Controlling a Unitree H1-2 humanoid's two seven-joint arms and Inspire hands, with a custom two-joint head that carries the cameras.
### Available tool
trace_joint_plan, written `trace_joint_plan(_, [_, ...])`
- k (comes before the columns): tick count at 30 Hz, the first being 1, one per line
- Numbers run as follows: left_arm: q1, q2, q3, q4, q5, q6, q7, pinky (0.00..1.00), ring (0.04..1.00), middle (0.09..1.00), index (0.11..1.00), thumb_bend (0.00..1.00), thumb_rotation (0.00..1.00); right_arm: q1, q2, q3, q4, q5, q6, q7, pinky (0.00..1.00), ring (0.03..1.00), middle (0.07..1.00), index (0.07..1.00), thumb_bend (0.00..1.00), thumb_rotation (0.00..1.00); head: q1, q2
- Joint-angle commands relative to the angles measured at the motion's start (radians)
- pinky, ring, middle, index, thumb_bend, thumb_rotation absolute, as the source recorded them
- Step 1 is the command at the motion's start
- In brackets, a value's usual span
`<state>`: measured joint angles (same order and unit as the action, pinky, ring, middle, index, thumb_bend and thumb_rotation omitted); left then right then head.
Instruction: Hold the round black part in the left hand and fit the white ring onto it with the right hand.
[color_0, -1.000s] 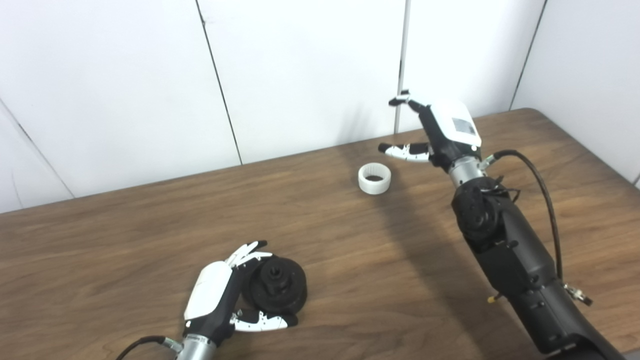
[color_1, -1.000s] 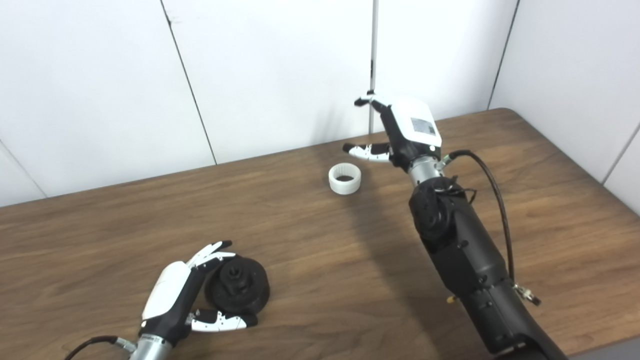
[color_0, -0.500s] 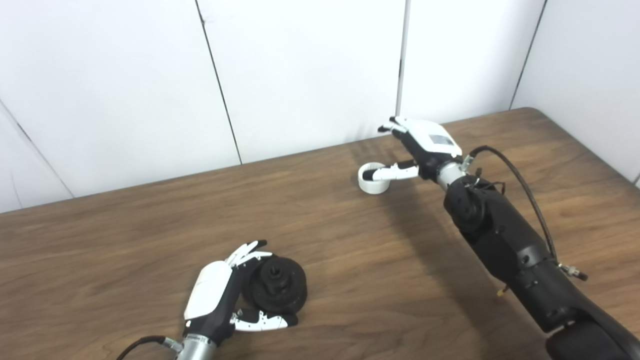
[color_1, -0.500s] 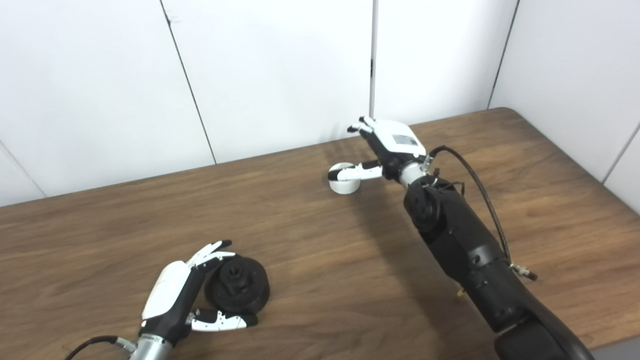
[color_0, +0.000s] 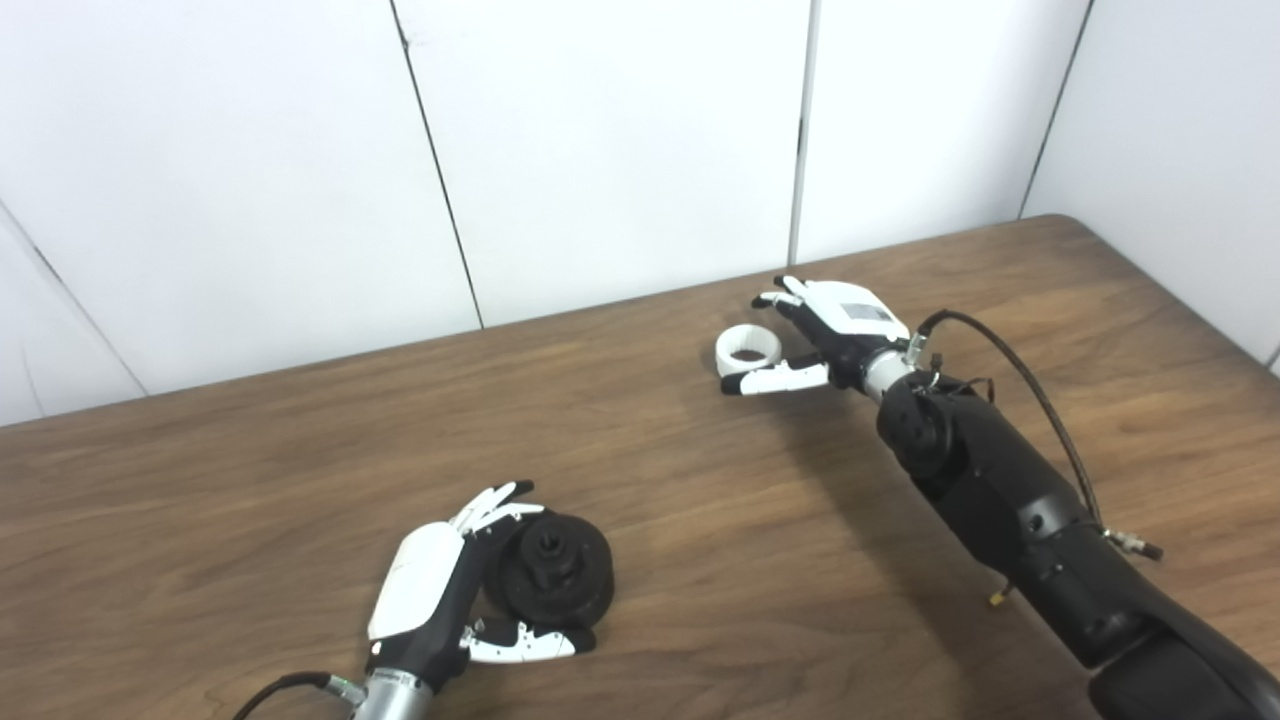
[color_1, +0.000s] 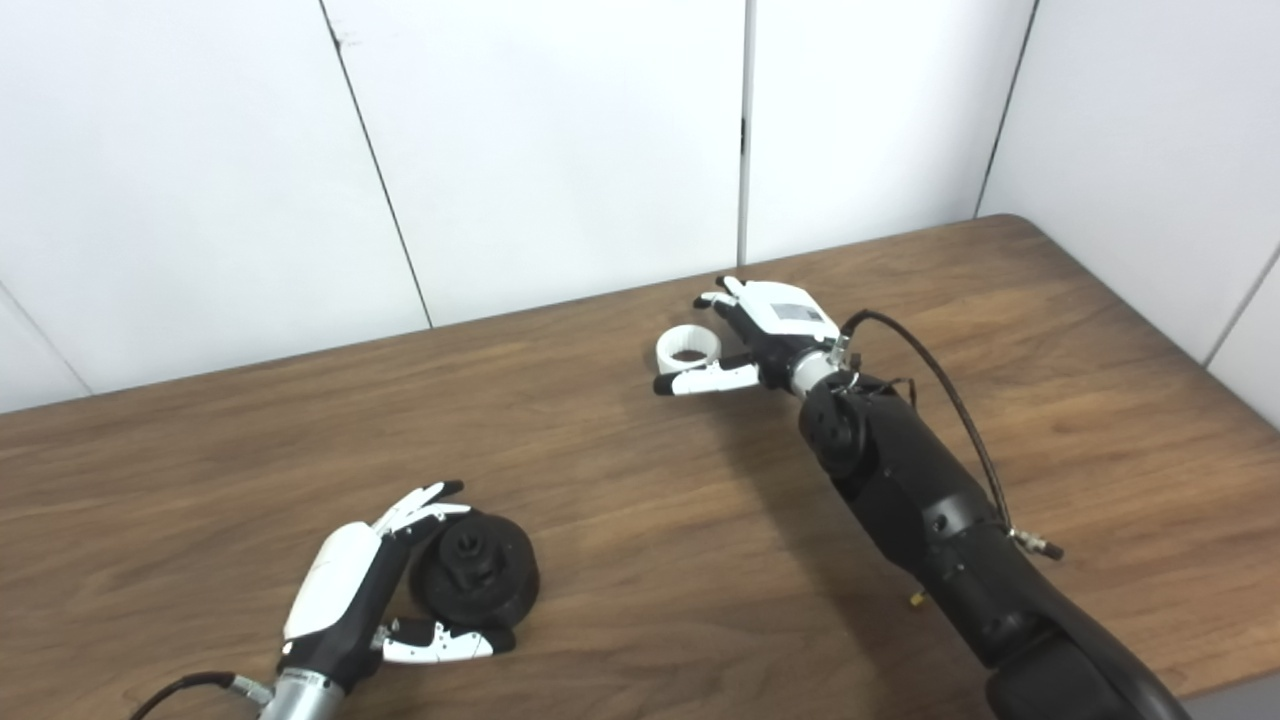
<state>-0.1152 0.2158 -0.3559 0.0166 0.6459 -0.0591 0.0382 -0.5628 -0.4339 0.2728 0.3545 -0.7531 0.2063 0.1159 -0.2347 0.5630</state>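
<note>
Left eye view: a dark wood-grain table (color_0: 250, 480) stands before smooth white wall panels. The left hand (color_0: 440, 590), white-backed with black palm, cups the round black part (color_0: 553, 575), a matte disc with a raised hub, which rests on the table tilted against the fingers; whether they grip it is unclear. Far right, the right hand (color_0: 825, 335) sits beside the white ring (color_0: 748, 347), a short ridged cylinder, thumb stretched in front of it.

Right eye view: the right hand's fingers (color_1: 712, 297) spread wide behind the ring, thumb in front, bracketing it without closing.
</note>
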Motion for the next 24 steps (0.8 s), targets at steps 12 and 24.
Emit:
trace_joint_plan(12, [0.038,0.021,-0.002,0.016,0.025,0.035,-0.034,0.87,0.927,0.907,0.64,0.88,0.28,-0.043,0.005,0.004,0.025,0.013,-0.004,-0.035,0.92,0.987,0.994,0.856,0.93,0.63,0.01,0.001])
trace_joint_plan(24, [0.04,0.025,0.002,0.014,0.023,0.029,-0.033,0.87,0.923,0.904,0.639,0.88,0.29,-0.041,0.022,-0.002,0.068,0.04,-0.026,-0.102,0.93,0.975,0.982,0.818,0.86,0.51,0.018,0.01])
